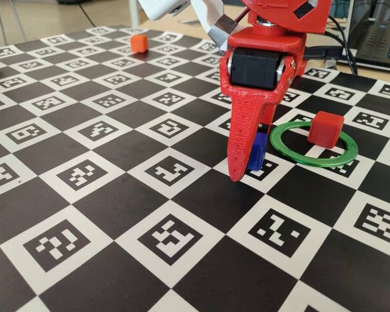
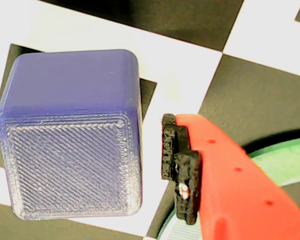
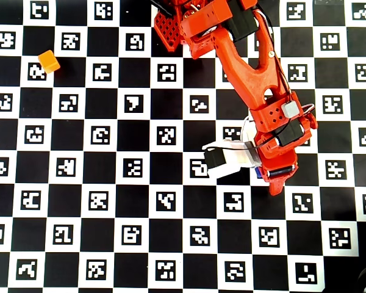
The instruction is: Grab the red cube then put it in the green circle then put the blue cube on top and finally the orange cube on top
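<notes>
In the fixed view the red cube (image 1: 326,127) sits inside the green circle (image 1: 309,160), toward its far right side. The blue cube (image 1: 257,156) rests on the board just left of the ring, between the fingers of my lowered gripper (image 1: 250,170). In the wrist view the blue cube (image 2: 70,135) fills the left half. A narrow gap separates it from the black finger pad (image 2: 172,160), and the other finger is out of frame. The gripper is open. The orange cube (image 1: 139,43) lies far off at the back left. From overhead, the arm hides the ring and the red cube.
The surface is a black-and-white checkerboard with printed markers (image 1: 169,172). A laptop (image 1: 380,36) and cables sit beyond the board's back right edge. Overhead, the orange cube (image 3: 49,61) is at the upper left, away from the arm (image 3: 250,73).
</notes>
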### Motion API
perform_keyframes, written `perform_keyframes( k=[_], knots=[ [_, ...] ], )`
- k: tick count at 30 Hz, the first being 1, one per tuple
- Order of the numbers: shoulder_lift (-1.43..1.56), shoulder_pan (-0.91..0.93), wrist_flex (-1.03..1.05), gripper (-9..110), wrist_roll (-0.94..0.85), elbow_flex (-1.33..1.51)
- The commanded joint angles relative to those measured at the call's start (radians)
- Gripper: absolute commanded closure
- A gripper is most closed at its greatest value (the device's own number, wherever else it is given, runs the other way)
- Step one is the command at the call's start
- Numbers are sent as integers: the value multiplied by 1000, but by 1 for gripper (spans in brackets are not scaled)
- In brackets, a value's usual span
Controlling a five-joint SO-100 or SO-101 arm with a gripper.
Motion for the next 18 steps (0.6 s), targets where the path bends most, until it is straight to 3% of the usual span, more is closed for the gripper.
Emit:
perform_keyframes(
  k=[1, 18],
  knots=[
    [20, 0, -8, 64, -40, -61],
    [26, 3, -23, 66, -74, -48]
  ],
)
